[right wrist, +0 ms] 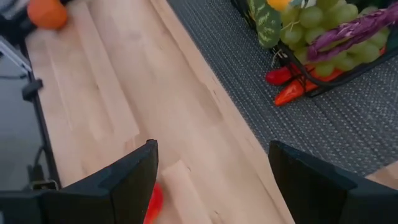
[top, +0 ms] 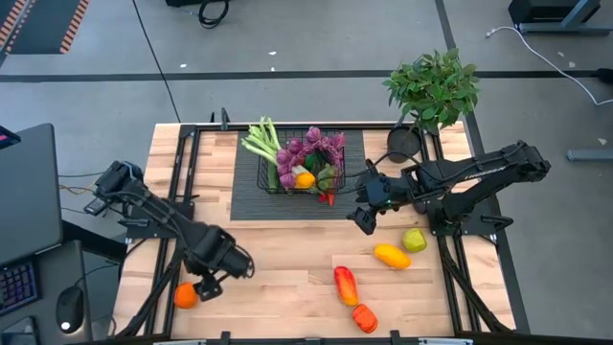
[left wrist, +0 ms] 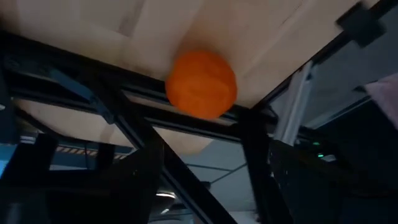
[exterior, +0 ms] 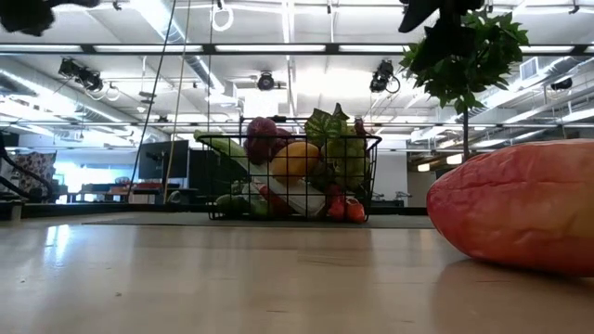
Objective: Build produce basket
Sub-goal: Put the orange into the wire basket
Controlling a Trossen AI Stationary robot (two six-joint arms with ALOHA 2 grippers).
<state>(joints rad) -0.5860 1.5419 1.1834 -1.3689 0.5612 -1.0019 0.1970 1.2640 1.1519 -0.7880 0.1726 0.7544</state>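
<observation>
My left gripper [top: 213, 284] is hovering near the table's front-left corner, fingers apart, nothing between them. The orange [top: 186, 296] is sitting just beside it, right at the table edge [top: 287, 331]. My left wrist view is showing it against the frame rails below.

Main risk: I'm coming at a round fruit on the edge. If one finger is clipping it before the other, it's rolling off the table and it's gone.

My right gripper [top: 365, 219] is hanging just right of the basket [top: 350, 163], fingers spread wide, empty. The basket is sitting on the dark mat [top: 249, 196] at the back centre, already heaped: leek [top: 261, 142], purple onions [top: 308, 149], more under them.

Still loose on the wood at front right: yellow pepper [top: 392, 256], green apple [top: 414, 240], red pepper [top: 346, 285], and one more red-orange piece [top: 365, 317].

Second risk: the pile is riding high, so anything I'm dropping on top is likely rolling back out. A red piece [right wrist: 281, 74] is already poking out at the basket's foot.

Third: the potted plant [top: 433, 86] is standing close behind my right arm; a wide swing is knocking it.
</observation>
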